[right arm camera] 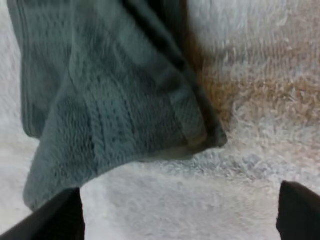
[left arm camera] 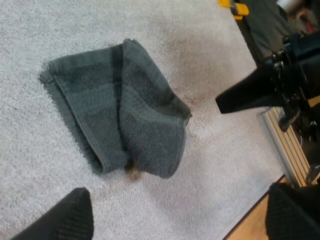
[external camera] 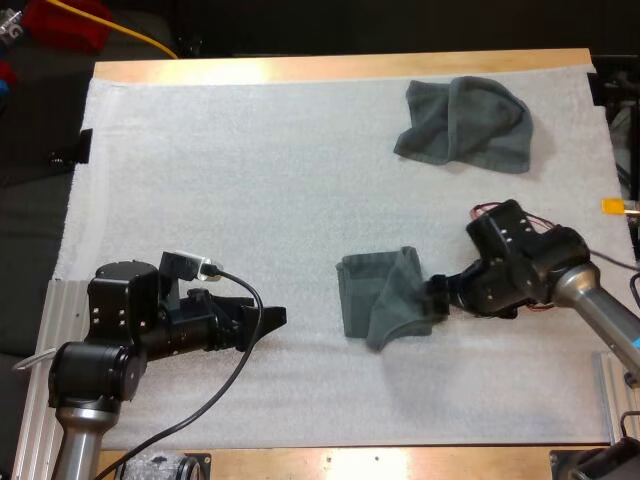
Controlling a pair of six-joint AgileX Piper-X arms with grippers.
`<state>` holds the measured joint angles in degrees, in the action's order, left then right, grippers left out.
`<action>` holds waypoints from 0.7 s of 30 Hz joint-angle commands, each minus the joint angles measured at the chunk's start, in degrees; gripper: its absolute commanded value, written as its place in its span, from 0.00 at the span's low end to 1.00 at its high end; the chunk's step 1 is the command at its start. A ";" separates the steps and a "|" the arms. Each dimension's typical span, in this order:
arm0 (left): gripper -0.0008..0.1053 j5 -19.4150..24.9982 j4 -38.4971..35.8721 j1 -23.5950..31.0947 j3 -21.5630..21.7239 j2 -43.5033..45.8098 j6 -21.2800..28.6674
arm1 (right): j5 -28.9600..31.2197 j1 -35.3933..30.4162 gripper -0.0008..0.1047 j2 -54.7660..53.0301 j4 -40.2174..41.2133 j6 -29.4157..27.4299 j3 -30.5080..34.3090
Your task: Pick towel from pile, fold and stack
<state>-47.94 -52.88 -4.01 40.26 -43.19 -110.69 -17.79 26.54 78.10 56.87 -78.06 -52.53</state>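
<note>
Half-folded towel [external camera: 380, 295]: likely soft, light; just ahead of right gripper [external camera: 436, 291], fingers apart, empty. Suggest pinching nearest corner.

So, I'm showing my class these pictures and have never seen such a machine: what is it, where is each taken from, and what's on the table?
It's a robot with a left gripper and a right gripper, each with two fingers. The high view looks down from behind it; the other two come from cameras on its wrists. On the mat lie a half-folded towel in the middle and a crumpled towel at the far side. Both grippers are open, the right one at the half-folded towel's edge. Nothing is held.
</note>
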 commanded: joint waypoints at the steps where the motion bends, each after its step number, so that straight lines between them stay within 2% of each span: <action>1: 0.65 -0.44 -0.02 -0.09 0.24 0.36 0.03 | -3.93 -1.84 0.72 -0.41 -2.14 1.48 1.29; 3: 0.65 -0.44 -0.02 -0.09 0.24 0.36 0.03 | -8.56 -4.13 0.72 -0.41 -6.26 4.29 3.72; 9: 0.65 -0.44 -0.02 -0.09 0.24 0.36 0.03 | -14.32 -7.55 0.72 -0.41 -16.20 12.64 9.32; 17: 0.65 -0.44 -0.02 -0.09 0.24 0.36 0.03 | -17.52 -7.70 0.72 0.37 -30.53 24.36 16.67; 21: 0.65 -0.44 -0.02 -0.09 0.24 0.36 0.03 | -19.15 -7.70 0.72 2.12 -34.62 26.83 18.03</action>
<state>-47.94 -52.88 -4.01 40.26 -43.19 -110.69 -35.89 19.00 80.00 23.81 -52.00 -34.38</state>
